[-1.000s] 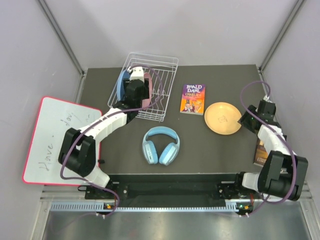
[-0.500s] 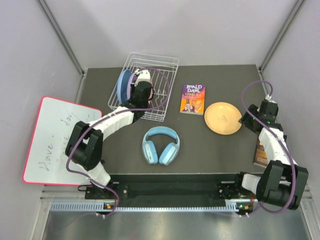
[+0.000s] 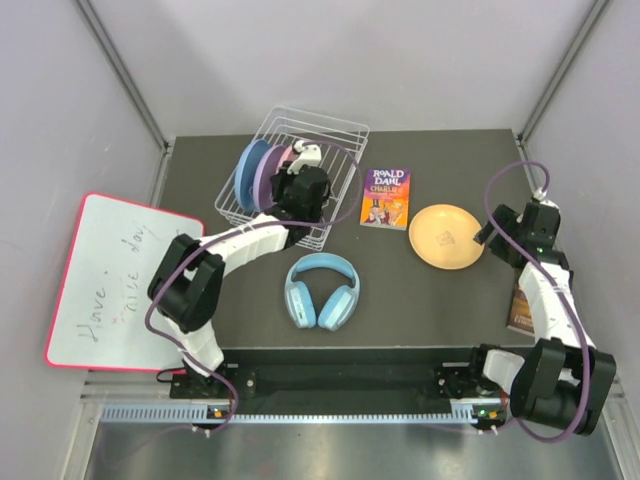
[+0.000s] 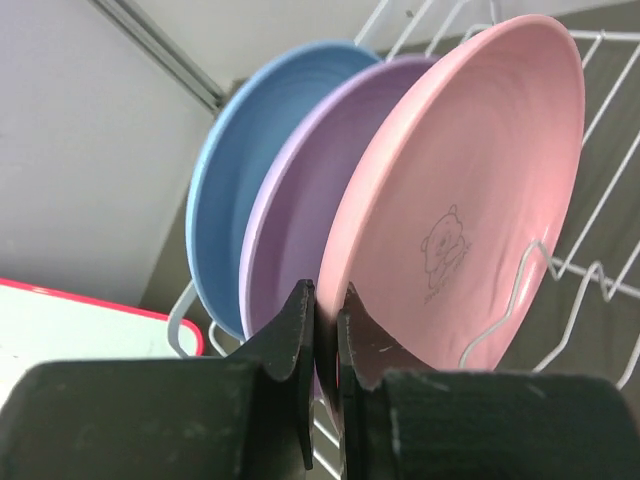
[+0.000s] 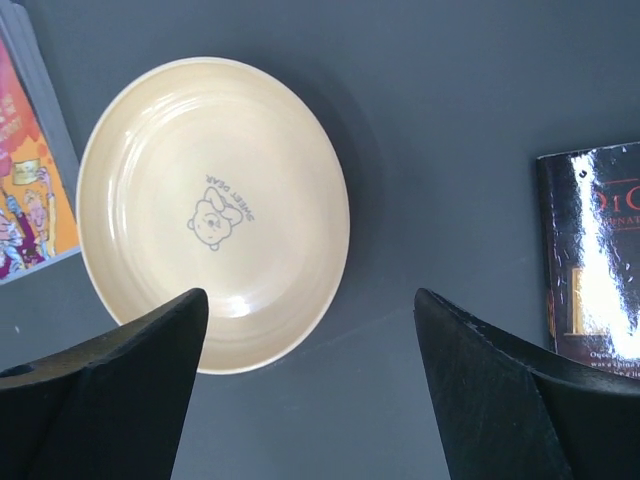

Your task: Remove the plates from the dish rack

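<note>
The white wire dish rack (image 3: 335, 150) stands skewed at the back left. In it three plates stand on edge: light blue (image 3: 245, 172), lilac purple (image 3: 263, 176) and pink (image 3: 281, 157). In the left wrist view the pink plate (image 4: 470, 190) is nearest, then purple (image 4: 295, 230) and blue (image 4: 230, 190). My left gripper (image 3: 289, 173) (image 4: 326, 305) is shut on the pink plate's rim. The orange-yellow plate (image 3: 446, 236) (image 5: 213, 210) lies flat on the table. Just right of it hovers my right gripper (image 3: 487, 232) (image 5: 310, 300), open and holding nothing.
Light-blue headphones (image 3: 322, 290) lie in front of the rack. A Roald Dahl book (image 3: 386, 197) lies between rack and yellow plate. A dark glossy book (image 5: 595, 260) sits at the right edge. A red-edged whiteboard (image 3: 110, 280) lies at the far left.
My left gripper has shut on the pink plate's rim and turned, and the rack has swung round with it. My right gripper has opened wider beside the yellow plate.
</note>
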### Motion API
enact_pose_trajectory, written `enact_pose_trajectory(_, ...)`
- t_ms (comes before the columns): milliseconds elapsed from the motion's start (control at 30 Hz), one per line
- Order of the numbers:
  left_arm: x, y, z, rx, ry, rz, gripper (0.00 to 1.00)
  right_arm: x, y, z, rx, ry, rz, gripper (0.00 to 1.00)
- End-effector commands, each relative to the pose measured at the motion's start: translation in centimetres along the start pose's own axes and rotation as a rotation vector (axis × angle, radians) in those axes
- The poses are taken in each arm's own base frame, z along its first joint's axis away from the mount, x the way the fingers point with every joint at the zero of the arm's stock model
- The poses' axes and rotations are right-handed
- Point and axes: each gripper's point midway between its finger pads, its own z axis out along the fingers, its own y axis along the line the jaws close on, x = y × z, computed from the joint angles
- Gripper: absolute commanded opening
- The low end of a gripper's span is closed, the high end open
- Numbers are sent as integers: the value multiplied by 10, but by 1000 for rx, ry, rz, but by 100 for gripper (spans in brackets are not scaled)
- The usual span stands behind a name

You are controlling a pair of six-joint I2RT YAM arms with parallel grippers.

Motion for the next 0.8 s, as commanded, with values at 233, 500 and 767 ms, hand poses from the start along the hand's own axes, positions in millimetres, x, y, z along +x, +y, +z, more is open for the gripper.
enact_pose_trajectory(233, -70, 47, -13, -345, -120, -119, 0, -26, 23, -42, -76, -108, -25, 92)
enact_pose_trajectory(500, -117, 64, -42, -151, -142, -228, 0, -27, 63, -60, -250, -115, -65, 93)
enact_pose_trajectory(767, -122, 9, -95, 432, -58, -450, 0, -15, 149, -89, -612, -113, -94, 96)
